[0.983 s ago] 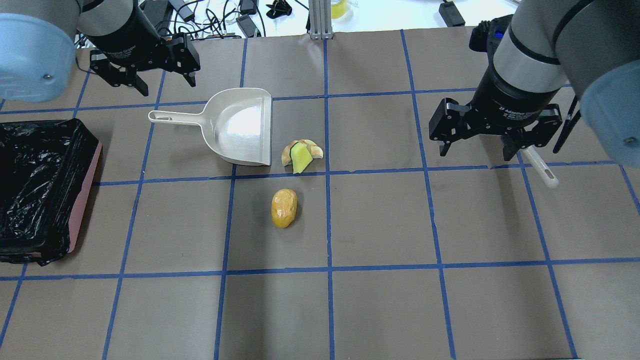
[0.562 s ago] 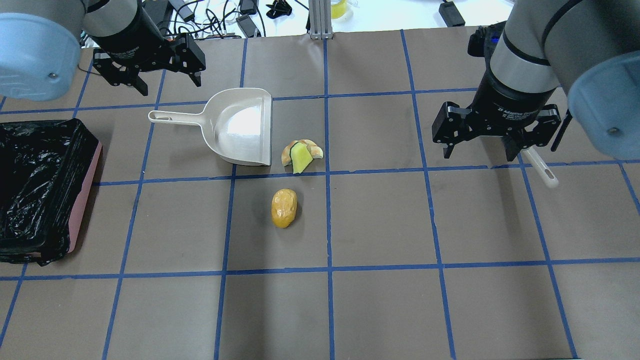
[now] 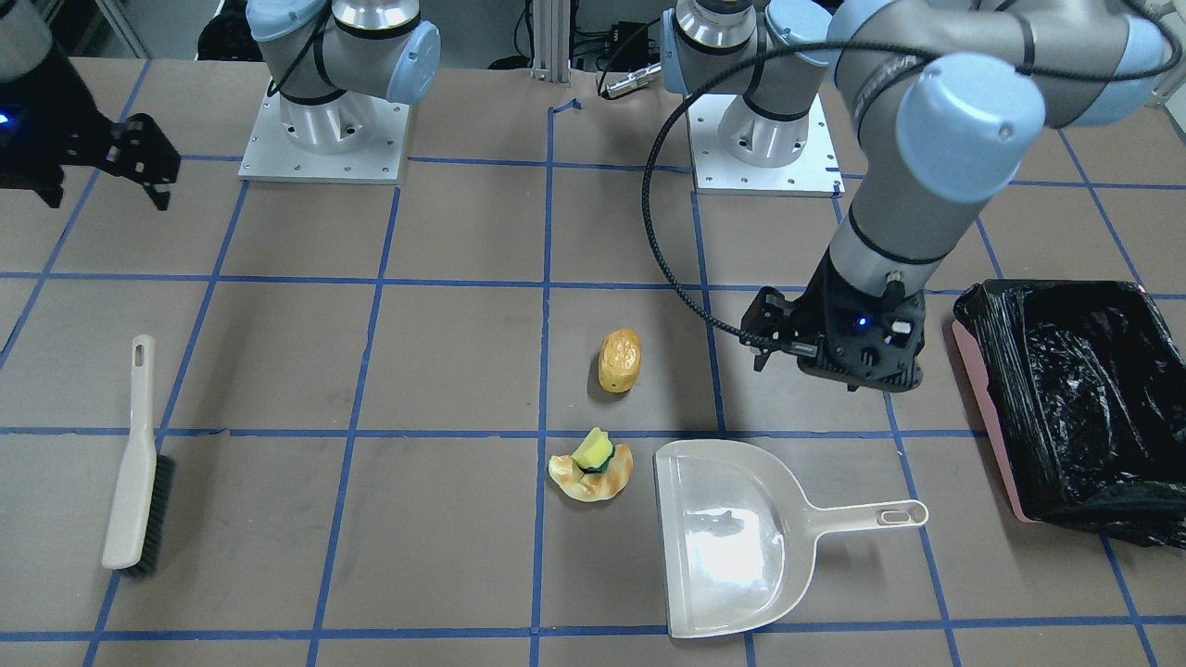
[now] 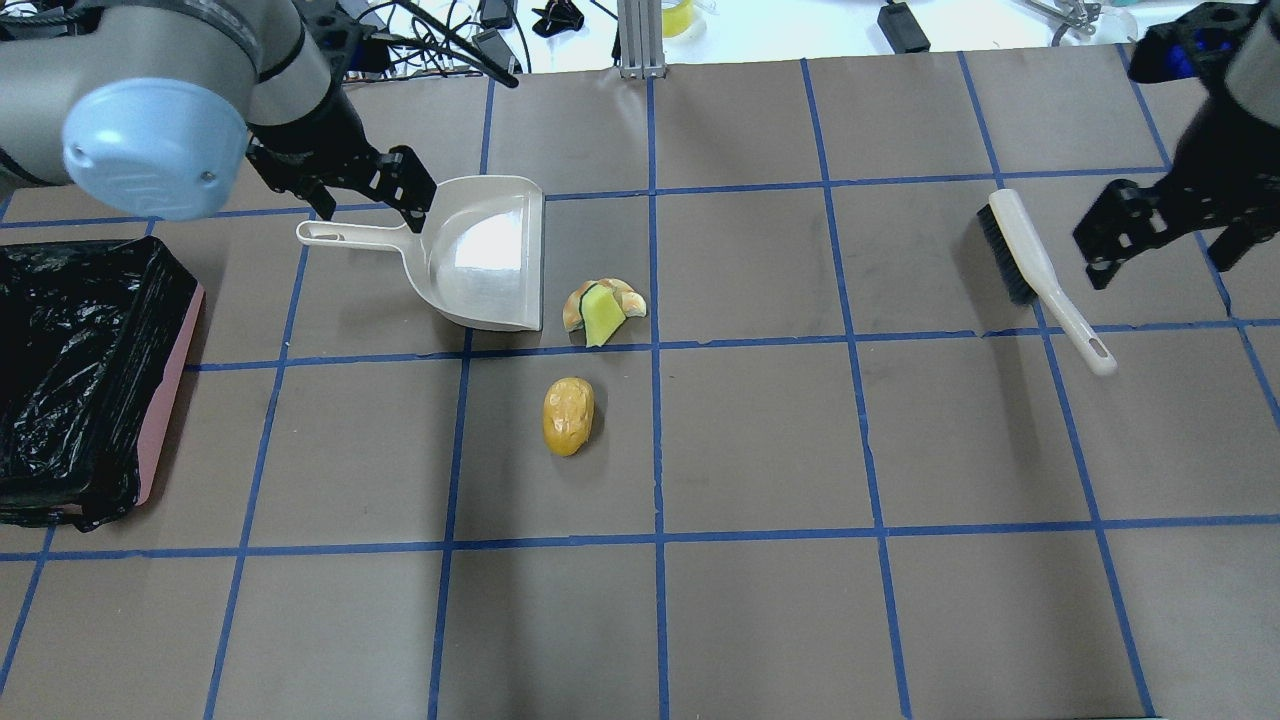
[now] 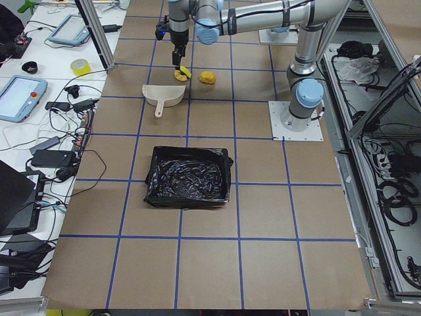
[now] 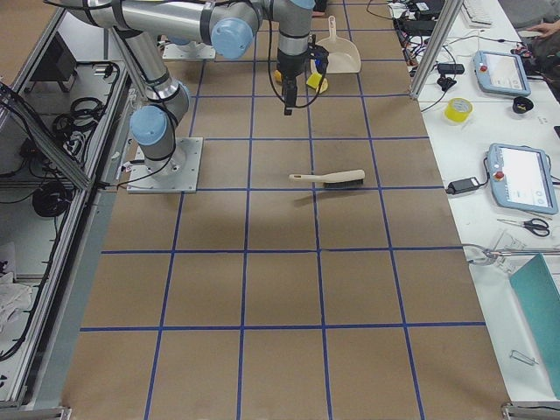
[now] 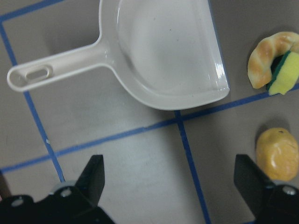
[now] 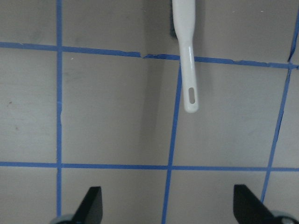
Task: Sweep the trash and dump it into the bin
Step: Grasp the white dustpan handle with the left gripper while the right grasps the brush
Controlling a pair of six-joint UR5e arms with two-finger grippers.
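Observation:
The golden-brown lump lies mid-table. The croissant piece and the yellow sponge chunk lie together by the mouth of the cream dustpan. The bin, pink with a black bag, stands at the left edge. The cream brush lies at the right. My left gripper hovers open and empty above the dustpan's handle; its wrist view shows the dustpan, lump and croissant. My right gripper is open and empty, just right of the brush.
Cables and small devices and an aluminium post line the table's far edge. Both arm bases stand at the robot's side of the table. Blue tape lines mark a grid on the brown surface.
My left arm has moved right and down toward the dustpan's handle. My right arm has moved right, off the brush, so its bristled head now shows. Both grippers stay open.

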